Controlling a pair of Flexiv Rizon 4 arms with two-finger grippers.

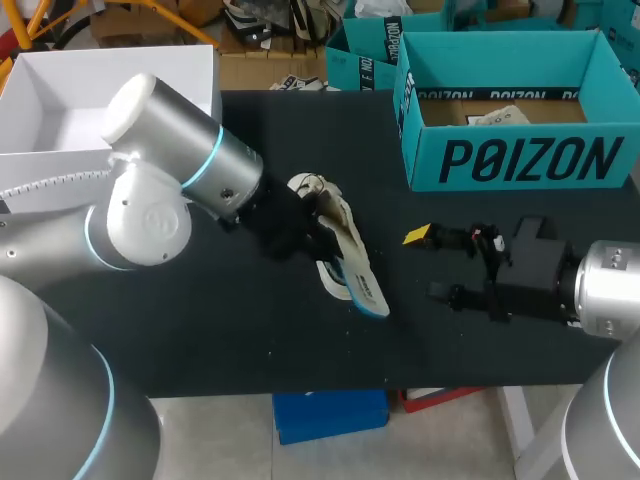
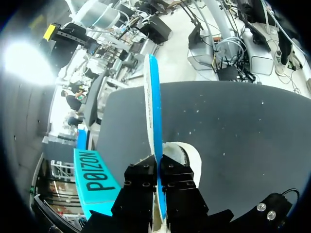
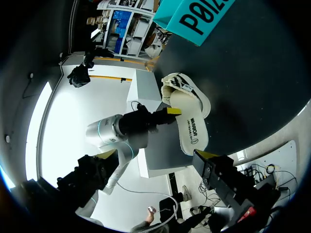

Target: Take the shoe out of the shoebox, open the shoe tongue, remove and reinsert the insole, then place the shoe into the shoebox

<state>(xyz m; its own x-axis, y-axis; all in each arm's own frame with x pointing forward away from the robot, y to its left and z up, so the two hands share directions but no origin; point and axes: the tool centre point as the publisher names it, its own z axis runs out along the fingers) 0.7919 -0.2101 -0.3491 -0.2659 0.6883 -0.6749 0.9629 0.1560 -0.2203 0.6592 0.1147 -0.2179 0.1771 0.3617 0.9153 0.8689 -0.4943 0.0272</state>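
— At your left, what is the left gripper (image 1: 325,236) doing?
— Your left gripper is pinched tight on the insole (image 1: 362,268). It holds the insole on edge, blue underside showing, just over the white shoe (image 1: 308,187).
— And where does the shoe lie?
— Mid-way across the black table (image 1: 200,320), well apart from the teal shoebox (image 1: 520,160) at the far right. Your right gripper (image 1: 431,264) hangs near the insole's right, fingers spread, touching neither.
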